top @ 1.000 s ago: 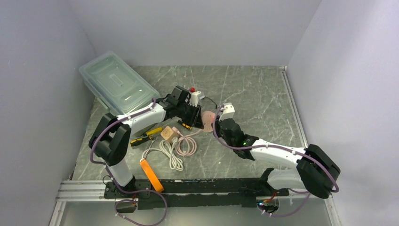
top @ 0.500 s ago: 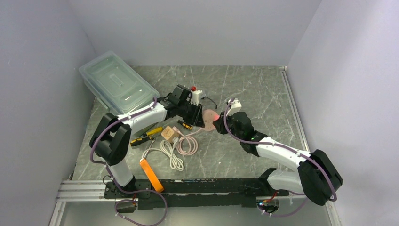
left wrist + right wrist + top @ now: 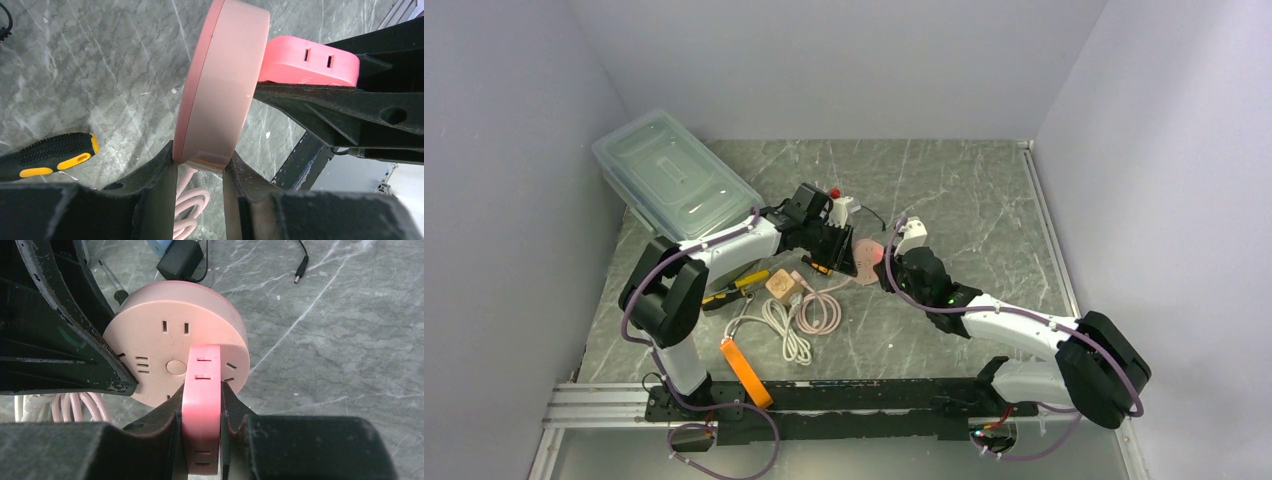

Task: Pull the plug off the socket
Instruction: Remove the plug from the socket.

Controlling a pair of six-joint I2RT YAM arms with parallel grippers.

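A round pink socket (image 3: pixel 865 249) is held on edge just above the table. My left gripper (image 3: pixel 848 256) is shut on its rim, one finger on each flat side, as the left wrist view (image 3: pixel 200 162) shows on the socket (image 3: pixel 225 85). A red flat plug (image 3: pixel 202 390) sits against the socket's slotted face (image 3: pixel 160 345), with no prongs showing. My right gripper (image 3: pixel 201 397) is shut on the plug's two sides. The plug also shows in the left wrist view (image 3: pixel 307 60) and in the top view (image 3: pixel 882 256), with the right gripper (image 3: pixel 888 264) beside it.
A clear lidded box (image 3: pixel 674 175) stands at the back left. A yellow-black screwdriver (image 3: pixel 734 288), a wooden cube (image 3: pixel 782 285), coiled white (image 3: pixel 789 335) and pink cables (image 3: pixel 822 310) and an orange strip (image 3: pixel 746 372) lie near the left arm. A black adapter (image 3: pixel 181 260) lies behind the socket.
My right wrist swung right and away, then came back a little to the left, still shut on the plug. The left gripper and the socket barely moved.
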